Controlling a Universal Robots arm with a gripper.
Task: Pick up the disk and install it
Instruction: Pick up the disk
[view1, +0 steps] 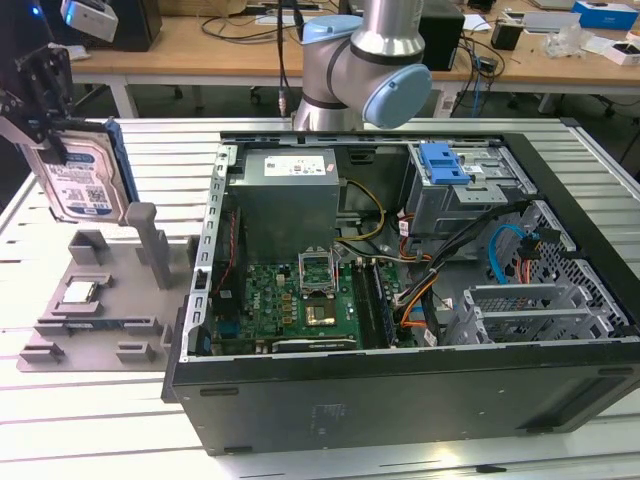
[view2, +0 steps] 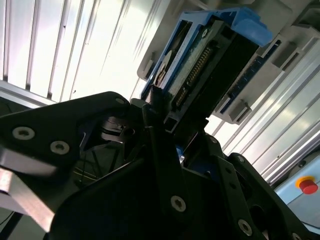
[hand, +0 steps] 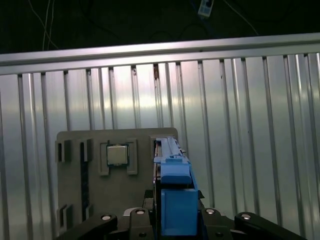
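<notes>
At the upper left of the exterior view, the gripper (view1: 48, 135) is clamped tight on the upright disk (view1: 85, 178), above the gray tray (view1: 110, 300)

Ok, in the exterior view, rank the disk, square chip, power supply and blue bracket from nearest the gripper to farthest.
1. The disk, held in the gripper's jaws, exterior view's left.
2. The square chip, on the grey tray below.
3. The power supply, inside the case, middle.
4. The blue bracket, atop the cage, exterior view's right.
</notes>
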